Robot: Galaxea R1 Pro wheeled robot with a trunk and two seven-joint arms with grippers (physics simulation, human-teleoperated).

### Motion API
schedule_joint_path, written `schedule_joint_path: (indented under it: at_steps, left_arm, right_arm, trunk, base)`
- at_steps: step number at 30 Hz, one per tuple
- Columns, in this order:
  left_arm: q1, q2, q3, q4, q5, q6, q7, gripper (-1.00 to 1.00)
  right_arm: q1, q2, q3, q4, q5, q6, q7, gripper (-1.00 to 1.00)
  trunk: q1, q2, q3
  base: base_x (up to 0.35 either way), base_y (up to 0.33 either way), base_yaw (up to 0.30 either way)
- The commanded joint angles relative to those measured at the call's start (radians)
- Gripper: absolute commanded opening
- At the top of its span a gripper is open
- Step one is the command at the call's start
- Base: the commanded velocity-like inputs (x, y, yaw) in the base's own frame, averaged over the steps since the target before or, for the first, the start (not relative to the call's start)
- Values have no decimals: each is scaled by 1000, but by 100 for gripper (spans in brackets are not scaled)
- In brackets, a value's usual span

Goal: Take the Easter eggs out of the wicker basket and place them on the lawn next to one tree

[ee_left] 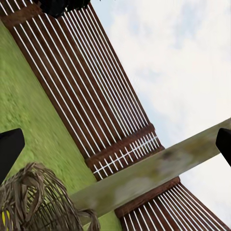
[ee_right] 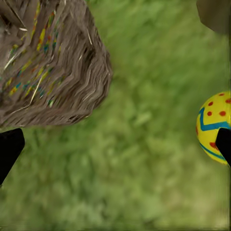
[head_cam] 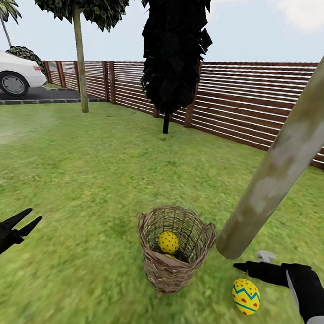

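The small round brown woven-wicker basket [head_cam: 174,248] stands upright on the mottled green lawn [head_cam: 80,184], just beside the foot of the smooth pale grey-beige tree trunk [head_cam: 286,159] that leans up to the right. One yellow egg with red dots and blue zigzag bands [head_cam: 246,296] already lies on the grass near the base of that trunk, between the basket and the right arm. Inside the basket a second yellow dotted egg [head_cam: 168,242] sits high against the far wall, and a sliver of yellow below it [head_cam: 169,256] is probably the third, though too little shows to be sure. The black right gripper [head_cam: 251,267] hovers low just right of the basket and above the laid egg; in the right wrist view its dark finger [ee_right: 9,149] and its partner stand at opposite edges, spread wide with nothing between them but grass. The black left gripper [head_cam: 25,223] hangs well apart to the left, its fingers parted in a V and empty. So the right gripper is much the nearer: the eggs lie to its left and inside the rim, which suggests it must rise over the braided edge and come down from above
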Motion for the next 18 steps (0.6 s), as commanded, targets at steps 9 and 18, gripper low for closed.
schedule_joint_path:
  at_steps: [9,18]
  left_arm:
    - [0,0,0,0,1,10,0,100]
    - [0,0,-2,0,0,10,1,100]
  right_arm:
    - [15,8,-2,-397,23,300,10,100]
    - [28,73,155,-585,23,333,9,100]
  trunk:
    - [0,0,-1]
    - [0,0,-1]
  base:
    - [0,0,0]
    - [0,0,0]
